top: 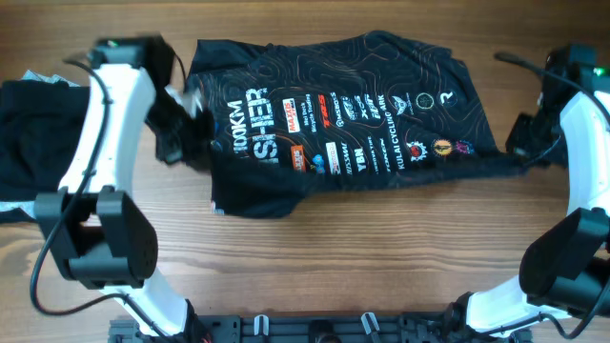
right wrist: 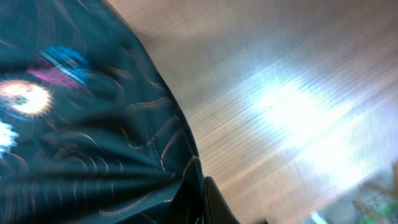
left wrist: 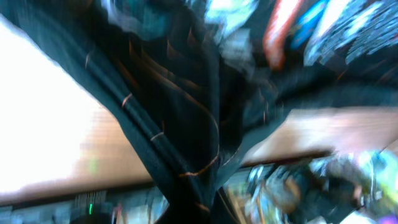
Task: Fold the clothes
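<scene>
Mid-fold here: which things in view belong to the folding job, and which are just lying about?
Job: jersey; left gripper and right gripper at its two ends.
Lying about: dark garment pile at the far left of the table.

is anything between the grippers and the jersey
Nothing visible. The left gripper and right gripper each seem to pinch an end of the jersey; the dark clothes pile lies apart at the far left.
</scene>
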`<state>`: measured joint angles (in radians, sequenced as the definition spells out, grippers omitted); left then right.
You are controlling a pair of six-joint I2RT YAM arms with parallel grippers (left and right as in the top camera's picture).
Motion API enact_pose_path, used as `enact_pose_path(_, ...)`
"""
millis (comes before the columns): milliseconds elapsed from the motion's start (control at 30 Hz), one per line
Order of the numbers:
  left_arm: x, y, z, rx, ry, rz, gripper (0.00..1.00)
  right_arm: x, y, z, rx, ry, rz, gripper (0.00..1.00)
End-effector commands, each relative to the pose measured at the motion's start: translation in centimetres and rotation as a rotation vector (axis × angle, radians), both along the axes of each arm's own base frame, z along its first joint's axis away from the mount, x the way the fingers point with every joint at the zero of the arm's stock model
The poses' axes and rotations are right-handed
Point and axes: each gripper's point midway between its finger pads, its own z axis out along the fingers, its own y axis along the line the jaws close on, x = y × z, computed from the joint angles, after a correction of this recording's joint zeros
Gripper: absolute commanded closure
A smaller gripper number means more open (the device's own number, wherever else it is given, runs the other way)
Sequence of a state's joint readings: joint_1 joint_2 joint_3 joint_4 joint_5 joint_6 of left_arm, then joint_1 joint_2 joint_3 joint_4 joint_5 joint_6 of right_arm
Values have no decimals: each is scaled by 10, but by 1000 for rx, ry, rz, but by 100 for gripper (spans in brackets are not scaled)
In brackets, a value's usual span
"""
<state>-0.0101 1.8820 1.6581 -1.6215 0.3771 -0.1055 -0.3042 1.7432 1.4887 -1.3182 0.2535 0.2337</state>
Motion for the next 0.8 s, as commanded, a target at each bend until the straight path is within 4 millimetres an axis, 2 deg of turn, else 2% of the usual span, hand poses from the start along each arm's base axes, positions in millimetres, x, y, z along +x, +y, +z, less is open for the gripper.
enact_pose_path(0, -45, -2, -33, 26, 149, -61, 96, -31, -16, -10, -48, 86, -123, 96)
enact_pose_path(100, -80, 0, -45, 27, 200, -56, 96, -46, -22, -13, -41, 119, -183, 96)
enact_pose_path(200, -93, 4, -41, 33, 171, -15, 96, -45, -25, -13, -41, 109, -190, 96)
enact_pose_path(233, -86, 7, -39, 37, 119, 19, 96, -36, -25, -15, -31, 69, -189, 96)
enact_pose_path(267, -70, 10, -41, 42, 40, 58, 96, -26, -23, -17, -10, 31, -174, 96)
enact_pose_path(300, -49, 13, -43, 43, -45, 108, 96, -6, -16, -21, 49, -46, -113, 96)
enact_pose_path(333, -17, 18, -47, 33, -157, 186, 96, 17, -10, -22, 106, -139, -67, 96)
enact_pose_path(467, 55, 16, -47, -48, -381, 312, 96, 80, 10, -14, 247, -396, 97, 96)
enact_pose_path(567, 84, 19, -60, -52, -424, 383, 96, 95, 11, -22, 253, -423, 140, 96)
enact_pose_path(633, 93, 20, -71, -53, -425, 401, 96, 107, 15, -38, 274, -424, 167, 96)
enact_pose_path(700, 101, 20, -82, -53, -431, 400, 96, 123, 26, -54, 326, -442, 212, 96)
enact_pose_path(767, 109, 22, -88, -49, -452, 401, 96, 141, 32, -61, 340, -494, 232, 96)
